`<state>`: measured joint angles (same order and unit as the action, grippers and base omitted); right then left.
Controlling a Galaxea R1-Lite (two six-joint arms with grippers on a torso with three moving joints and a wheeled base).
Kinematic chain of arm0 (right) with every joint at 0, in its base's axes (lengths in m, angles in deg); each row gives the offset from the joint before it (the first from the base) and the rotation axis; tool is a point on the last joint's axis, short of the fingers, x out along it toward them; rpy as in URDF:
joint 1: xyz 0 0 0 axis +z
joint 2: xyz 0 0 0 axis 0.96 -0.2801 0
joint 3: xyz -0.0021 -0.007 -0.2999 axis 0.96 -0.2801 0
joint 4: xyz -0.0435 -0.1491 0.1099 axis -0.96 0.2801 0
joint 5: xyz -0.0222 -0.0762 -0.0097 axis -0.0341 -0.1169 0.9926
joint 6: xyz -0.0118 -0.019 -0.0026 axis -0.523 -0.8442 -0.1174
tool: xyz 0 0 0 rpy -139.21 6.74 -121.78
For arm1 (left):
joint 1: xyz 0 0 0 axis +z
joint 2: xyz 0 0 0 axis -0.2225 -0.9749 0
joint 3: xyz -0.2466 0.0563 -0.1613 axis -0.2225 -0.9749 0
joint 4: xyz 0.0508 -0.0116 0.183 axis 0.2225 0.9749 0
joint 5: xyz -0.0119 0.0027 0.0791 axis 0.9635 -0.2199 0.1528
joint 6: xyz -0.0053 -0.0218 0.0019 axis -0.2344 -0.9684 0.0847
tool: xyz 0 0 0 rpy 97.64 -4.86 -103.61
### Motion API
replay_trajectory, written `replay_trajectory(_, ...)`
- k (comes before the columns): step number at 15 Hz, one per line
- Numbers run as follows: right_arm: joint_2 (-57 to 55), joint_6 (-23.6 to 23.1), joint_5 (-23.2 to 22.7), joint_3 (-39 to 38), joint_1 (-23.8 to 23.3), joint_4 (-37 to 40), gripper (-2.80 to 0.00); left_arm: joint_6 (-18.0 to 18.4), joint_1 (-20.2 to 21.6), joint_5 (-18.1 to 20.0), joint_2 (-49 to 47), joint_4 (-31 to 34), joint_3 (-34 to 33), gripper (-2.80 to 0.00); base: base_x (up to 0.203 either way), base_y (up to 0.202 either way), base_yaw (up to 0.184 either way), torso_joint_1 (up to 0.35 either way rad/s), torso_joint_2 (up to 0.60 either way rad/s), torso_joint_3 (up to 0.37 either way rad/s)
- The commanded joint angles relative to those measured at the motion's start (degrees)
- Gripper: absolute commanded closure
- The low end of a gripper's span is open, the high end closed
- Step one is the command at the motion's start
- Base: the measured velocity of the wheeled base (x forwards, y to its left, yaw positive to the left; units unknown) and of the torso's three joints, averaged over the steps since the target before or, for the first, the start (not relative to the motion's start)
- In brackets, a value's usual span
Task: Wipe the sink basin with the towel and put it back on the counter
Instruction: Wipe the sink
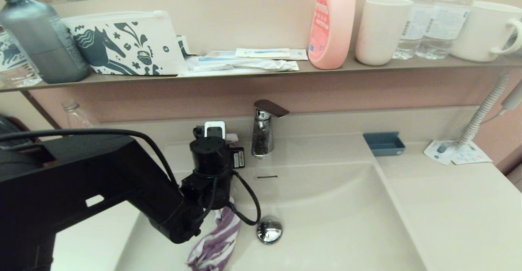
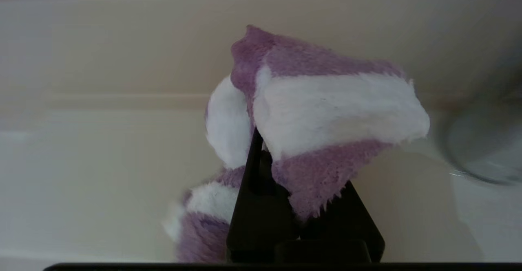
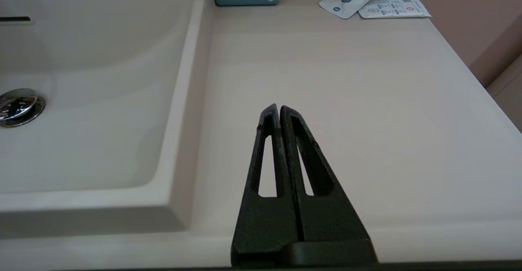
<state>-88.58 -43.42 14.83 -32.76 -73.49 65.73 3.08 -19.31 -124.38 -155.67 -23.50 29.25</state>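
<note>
Towel held over the left of the sink basin

Head view: the left gripper (image 1: 228, 140) hangs over the sink basin (image 1: 346, 206), far left near the faucet (image 1: 263, 130), the towel (image 1: 216, 242) drooping beside the drain plug (image 1: 269, 230). Left wrist view – fingers (image 2: 255, 181) clamped on striped cloth. Right wrist view – the right gripper (image 3: 279, 109), fingers together, hovers over the counter (image 3: 346, 100), right of the basin.

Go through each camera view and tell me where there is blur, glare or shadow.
Head view: sharp, with bright reflections on the chrome drain plug. Left wrist view: the towel in the left gripper is crisp, but the background is soft, with a blurred grey shape at one edge. Right wrist view: the counter is evenly lit, with the right gripper in focus.
</note>
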Motion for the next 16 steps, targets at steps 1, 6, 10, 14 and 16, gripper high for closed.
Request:
replay_trajectory(1,-0.02,-0.02,-0.04,0.00,0.02,-0.01,0.00,-0.22,-2.55,-1.06,-3.13,0.27,2.33,0.00,0.000,0.000,0.000,0.000,0.00,0.000)
replay_trajectory(6,-0.02,-0.02,-0.04,0.00,0.02,-0.01,0.00,-4.52,-5.31,-2.28,-7.03,3.57,5.20,0.00,0.000,0.000,0.000,0.000,0.00,0.000)
replay_trajectory(10,-0.02,-0.02,-0.04,0.00,0.02,-0.01,0.00,-6.55,-5.11,-2.10,-8.48,7.45,10.96,0.00,0.000,0.000,0.000,0.000,0.00,0.000)
replay_trajectory(14,-0.02,-0.02,-0.04,0.00,0.02,-0.01,0.00,-6.64,-5.00,-2.00,-11.09,8.16,15.54,0.00,0.000,0.000,0.000,0.000,0.00,0.000)
replay_trajectory(16,-0.02,-0.02,-0.04,0.00,0.02,-0.01,0.00,-6.65,-4.09,-1.67,-11.26,8.16,15.46,0.00,0.000,0.000,0.000,0.000,0.00,0.000)
